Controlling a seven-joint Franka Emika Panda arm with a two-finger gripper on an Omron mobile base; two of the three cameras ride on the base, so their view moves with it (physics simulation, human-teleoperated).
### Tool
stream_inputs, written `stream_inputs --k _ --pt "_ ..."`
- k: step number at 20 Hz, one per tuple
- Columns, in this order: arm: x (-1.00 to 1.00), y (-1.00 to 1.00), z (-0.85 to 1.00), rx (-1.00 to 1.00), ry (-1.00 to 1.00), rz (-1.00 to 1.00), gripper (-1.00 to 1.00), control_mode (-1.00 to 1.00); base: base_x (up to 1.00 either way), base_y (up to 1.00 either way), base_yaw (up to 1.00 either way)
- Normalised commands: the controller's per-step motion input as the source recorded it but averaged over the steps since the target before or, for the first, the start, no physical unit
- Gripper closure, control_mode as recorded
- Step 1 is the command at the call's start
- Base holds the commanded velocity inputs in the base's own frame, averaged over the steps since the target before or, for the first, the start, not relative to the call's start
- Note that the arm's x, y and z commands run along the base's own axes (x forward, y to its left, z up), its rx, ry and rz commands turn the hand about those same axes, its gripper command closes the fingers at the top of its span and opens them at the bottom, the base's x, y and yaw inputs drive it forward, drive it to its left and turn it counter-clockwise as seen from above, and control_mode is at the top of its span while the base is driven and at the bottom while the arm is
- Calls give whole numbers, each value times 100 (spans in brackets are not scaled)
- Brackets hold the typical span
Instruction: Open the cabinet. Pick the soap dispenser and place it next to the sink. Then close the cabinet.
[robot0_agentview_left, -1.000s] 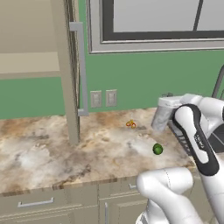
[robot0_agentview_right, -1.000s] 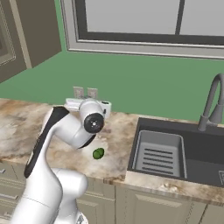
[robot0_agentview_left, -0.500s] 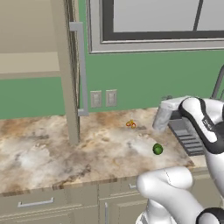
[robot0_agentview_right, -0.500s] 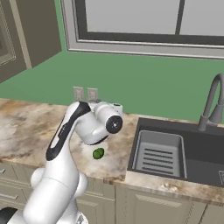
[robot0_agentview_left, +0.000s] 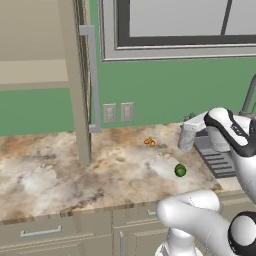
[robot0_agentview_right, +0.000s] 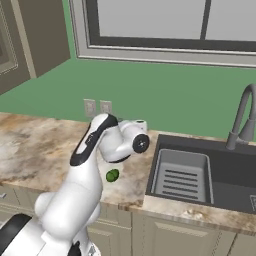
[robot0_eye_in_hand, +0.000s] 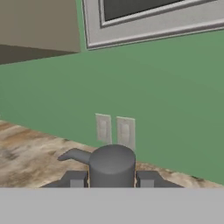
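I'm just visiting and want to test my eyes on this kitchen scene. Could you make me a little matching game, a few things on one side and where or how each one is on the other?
Things:
1. soap dispenser
2. small green fruit
3. cabinet door
4. wall outlets

Places or states:
A. swung open, its edge over the counter
B. on the green wall under the window
C. between the fingers of the end effector, near the sink
D. lying loose on the marble counter

Pairs: 1-C, 2-D, 3-A, 4-B
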Motion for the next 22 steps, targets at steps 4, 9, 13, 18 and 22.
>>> stream_inputs --k 4,9,13,18,22 --pt "18 -5 -28 -9 -3 0 100 -100 0 0 0" --pt "13 -7 -36 -2 -2 0 100 -100 0 0 0" --pt "19 -10 -32 -1 -1 0 100 -100 0 0 0" --pt "18 -21 -32 0 -2 0 100 -100 0 0 0" --pt "13 -26 -33 0 -4 0 100 -100 0 0 0"
